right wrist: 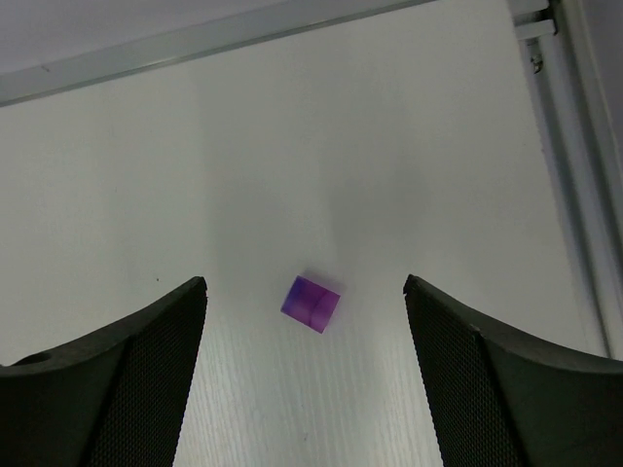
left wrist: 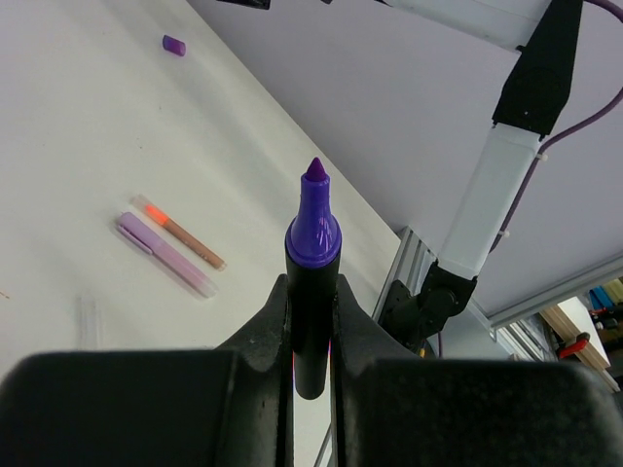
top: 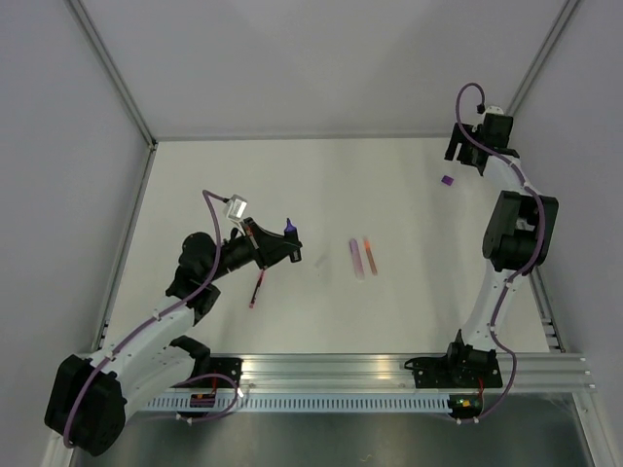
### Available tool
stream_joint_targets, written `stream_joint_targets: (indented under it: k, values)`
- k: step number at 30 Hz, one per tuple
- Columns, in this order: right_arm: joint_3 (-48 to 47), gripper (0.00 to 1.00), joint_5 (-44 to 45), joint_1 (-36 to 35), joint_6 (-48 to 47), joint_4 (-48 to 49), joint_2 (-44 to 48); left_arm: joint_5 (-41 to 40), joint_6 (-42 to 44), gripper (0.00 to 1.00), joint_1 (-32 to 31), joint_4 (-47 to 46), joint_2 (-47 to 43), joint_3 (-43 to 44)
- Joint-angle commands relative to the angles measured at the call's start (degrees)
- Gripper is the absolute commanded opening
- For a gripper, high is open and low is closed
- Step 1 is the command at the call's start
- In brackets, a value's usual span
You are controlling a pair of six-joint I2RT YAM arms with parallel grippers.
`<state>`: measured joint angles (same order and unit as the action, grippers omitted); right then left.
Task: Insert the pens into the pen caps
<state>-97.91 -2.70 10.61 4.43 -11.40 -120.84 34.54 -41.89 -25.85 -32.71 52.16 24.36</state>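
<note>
My left gripper (left wrist: 311,304) is shut on the stubby black marker (left wrist: 311,292), whose bare purple tip (left wrist: 314,180) points up, above the table. In the top view this gripper (top: 280,245) hovers left of centre. The thin red pen (top: 257,290) lies just below it. The pale lilac pen (top: 355,258) and the orange pen (top: 370,255) lie side by side mid-table. A purple pen cap (right wrist: 311,303) lies on the table between the wide-apart fingers of my open right gripper (right wrist: 304,286), untouched. From above, that cap (top: 447,180) sits at the far right under the right gripper (top: 458,158).
A small translucent piece (left wrist: 89,321) lies on the table near the lilac pen (left wrist: 165,255) and the orange pen (left wrist: 180,231). White walls with metal rails (top: 122,92) enclose the table. The right arm's links (top: 516,229) stand along the right edge.
</note>
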Motion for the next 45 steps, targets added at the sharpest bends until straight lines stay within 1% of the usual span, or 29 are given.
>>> stream_joint_targets:
  k: [1,2,3,8,9,12,18,23,25,28,32,35,41,45]
  values:
    - [-4.13,0.87,-12.66,1.78,-0.72,-0.03,-3.43,-0.79,-0.83,0.02,-0.08,-2.18,1.01,-0.19]
    - [-4.74,0.87,-16.34,1.87,-1.26,0.06,-5.18,-0.79,-1.0,0.02,-0.08,-2.18,1.36,-0.19]
    - [-6.58,0.87,-17.94,1.87,-1.7,-0.2,-6.16,-0.62,-1.26,0.02,-0.08,-2.62,1.71,-0.1]
    - [-12.65,0.88,-18.57,2.39,0.67,-1.69,-12.39,3.07,-6.01,0.02,-0.08,-8.42,4.7,-0.98]
    - [-14.75,0.88,-19.88,2.66,1.54,-1.7,-13.36,3.25,-6.36,0.02,-0.08,-8.86,5.05,-1.07]
    - [-17.22,0.88,-22.43,3.62,5.15,-1.17,-16.62,3.51,-7.24,0.02,-0.08,-9.74,6.28,-1.16]
    - [-16.44,0.87,-22.88,5.29,6.56,-0.9,-19.79,4.65,-8.91,0.02,-0.08,-11.94,7.34,-1.16]
    - [-15.65,0.86,-29.9,5.91,7.53,-0.73,-21.46,3.6,-7.16,0.02,-0.08,-10.1,7.16,-0.8]
    - [-14.51,0.85,-32.1,5.91,7.09,-0.55,-21.37,3.69,-7.24,0.02,-0.08,-10.01,7.43,-0.8]
    - [-12.05,0.83,-32.46,5.91,4.9,-2.84,-19.62,4.12,-7.76,0.02,-0.08,-10.36,7.43,-0.63]
    - [-4.24,0.82,-29.66,5.74,2.52,-3.19,-15.24,4.48,-8.12,0.02,-0.08,-10.97,7.25,-0.8]
    - [-1.33,0.82,-29.47,5.56,1.21,-4.68,-11.97,4.57,-8.47,0.02,-0.08,-10.97,7.34,-0.89]
    - [1.75,0.81,-26.48,4.6,-1.61,-8.64,-7.05,4.39,-8.39,0.02,-0.08,-11.06,7.6,-0.98]
    - [0.27,0.8,-23.76,3.8,-3.81,-11.62,-6.69,4.39,-8.21,0.02,-0.08,-10.88,8.65,-0.89]
